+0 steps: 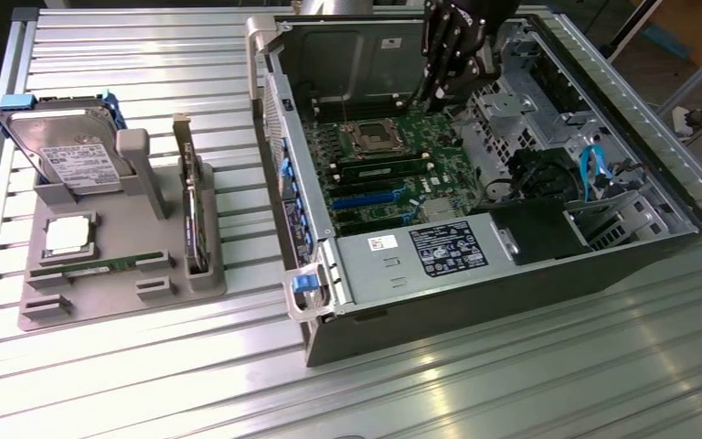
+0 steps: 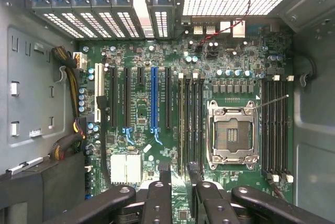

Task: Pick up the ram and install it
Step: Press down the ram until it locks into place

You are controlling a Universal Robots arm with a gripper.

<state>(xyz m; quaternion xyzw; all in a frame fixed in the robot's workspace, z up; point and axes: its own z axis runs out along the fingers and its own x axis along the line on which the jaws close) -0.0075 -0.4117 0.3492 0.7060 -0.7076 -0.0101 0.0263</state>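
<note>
The ram [image 1: 83,267] is a thin green stick lying on edge in the far ram slot of the grey holder [image 1: 107,297], at the exterior view's left. My gripper [image 1: 446,87] hangs over the open computer case [image 1: 510,265], far from the ram. In the wrist view the gripper [image 2: 179,195] is open, its black fingers [image 2: 157,198] apart with nothing between them. It hovers just above the dark memory slots [image 2: 191,124] beside the empty processor socket [image 2: 233,135] on the green motherboard [image 2: 141,130].
The holder also carries a hard drive [image 1: 65,151], a square silver processor chip [image 1: 69,233] and an upright expansion card [image 1: 190,210]. Cables [image 1: 595,174] and metal drive cages [image 1: 547,229] fill the case's right side. The ridged metal table [image 1: 510,375] lies around both.
</note>
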